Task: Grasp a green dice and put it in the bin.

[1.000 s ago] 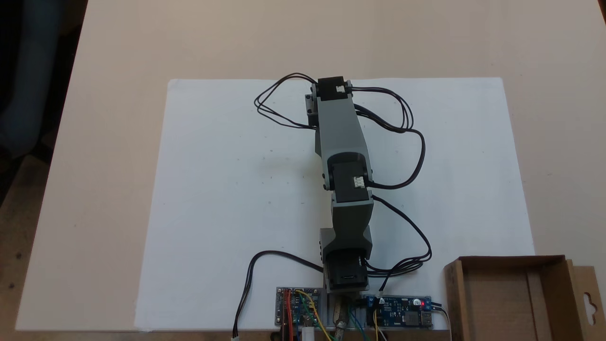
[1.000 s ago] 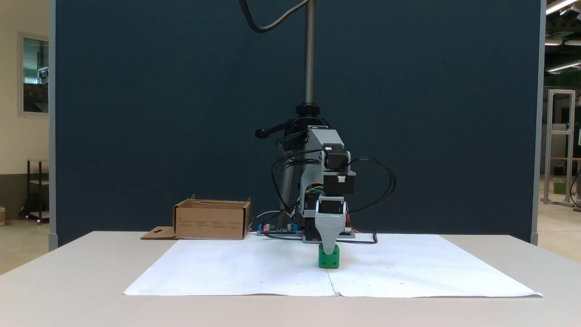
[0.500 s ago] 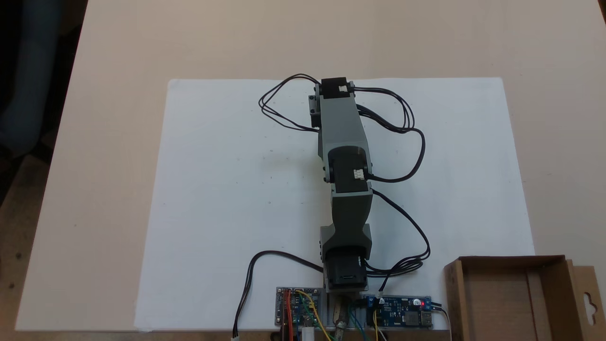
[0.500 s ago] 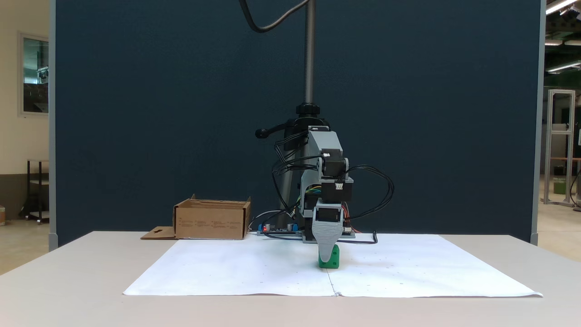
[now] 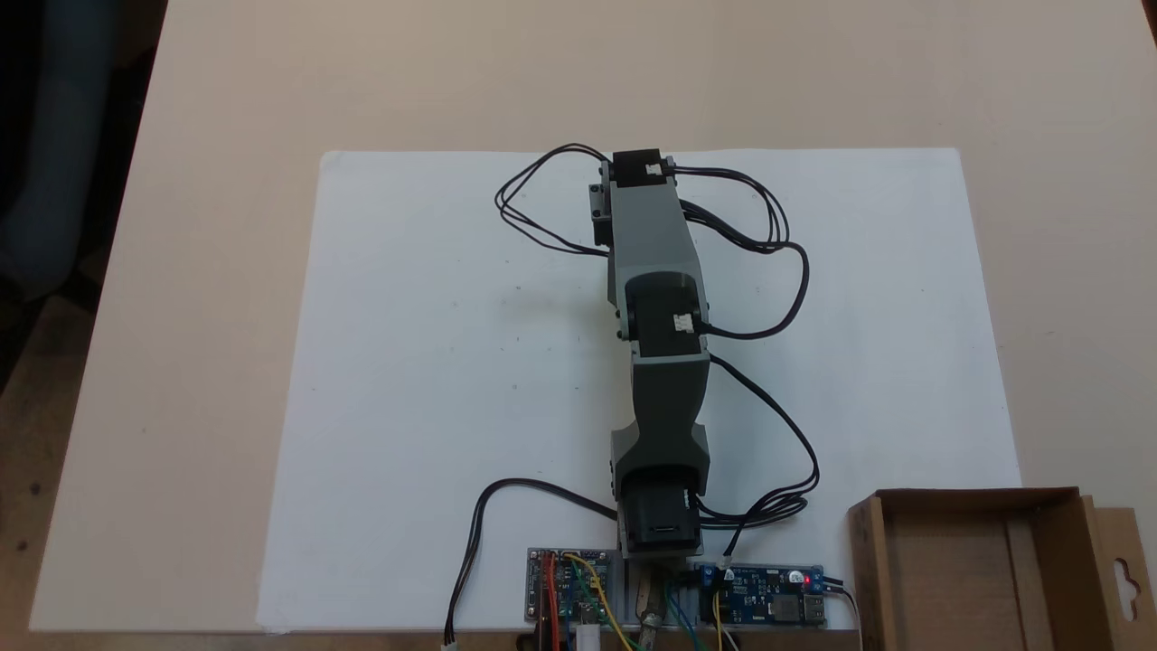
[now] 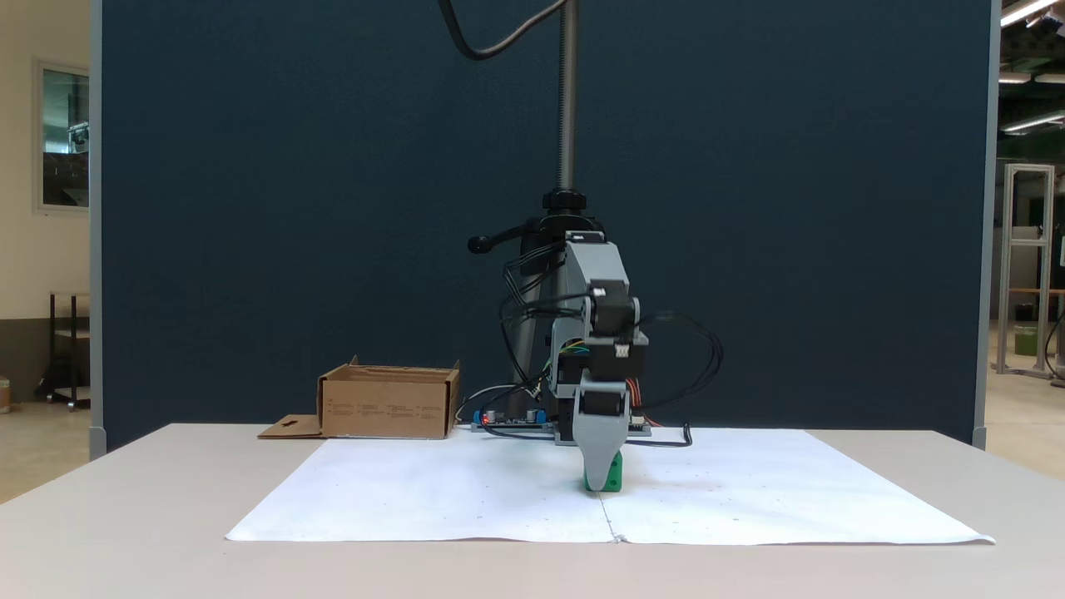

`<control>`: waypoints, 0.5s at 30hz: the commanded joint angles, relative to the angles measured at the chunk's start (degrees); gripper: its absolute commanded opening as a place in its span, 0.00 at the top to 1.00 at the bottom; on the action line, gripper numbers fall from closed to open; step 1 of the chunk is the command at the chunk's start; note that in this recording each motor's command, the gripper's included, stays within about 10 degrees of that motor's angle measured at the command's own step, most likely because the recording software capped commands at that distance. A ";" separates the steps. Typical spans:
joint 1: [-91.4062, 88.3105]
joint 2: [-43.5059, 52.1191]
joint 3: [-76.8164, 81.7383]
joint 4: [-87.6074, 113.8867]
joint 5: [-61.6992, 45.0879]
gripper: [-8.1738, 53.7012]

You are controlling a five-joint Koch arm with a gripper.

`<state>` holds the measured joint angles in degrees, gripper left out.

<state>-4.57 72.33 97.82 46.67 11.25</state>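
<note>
— Lower now than a second ago, my gripper (image 6: pixel 601 481) has sunk over the green dice (image 6: pixel 613 477); the grey finger covers most of the cube's front in the fixed view facing the arm, where before it only touched the top.

— Can you tell me if the jaws have it?

— I cannot tell. From that side I see one grey finger in front of the dice and nothing of the second one, and from above the arm (image 5: pixel 653 244) hides both the tips and the cube.

— Where is the dice sitting?

— On the white paper sheet (image 6: pixel 466 491), down on the surface, with its right part showing green beside the finger.

— And the bin?

— I see the bin (image 6: pixel 388 403) well apart from it, at the back left of the table (image 6: pixel 125 532) in that view, and at the lower right corner from above (image 5: pixel 972 542), beside the blue circuit board (image 5: pixel 761 597).
</note>
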 commanded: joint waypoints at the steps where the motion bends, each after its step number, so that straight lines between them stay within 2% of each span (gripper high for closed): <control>1: -0.35 1.41 -1.32 -0.70 -2.99 0.17; 8: -0.35 0.97 -1.32 -0.79 -2.81 0.22; 15: 0.26 0.97 -1.41 -1.58 -2.81 0.33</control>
<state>-4.48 72.33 97.82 46.32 11.25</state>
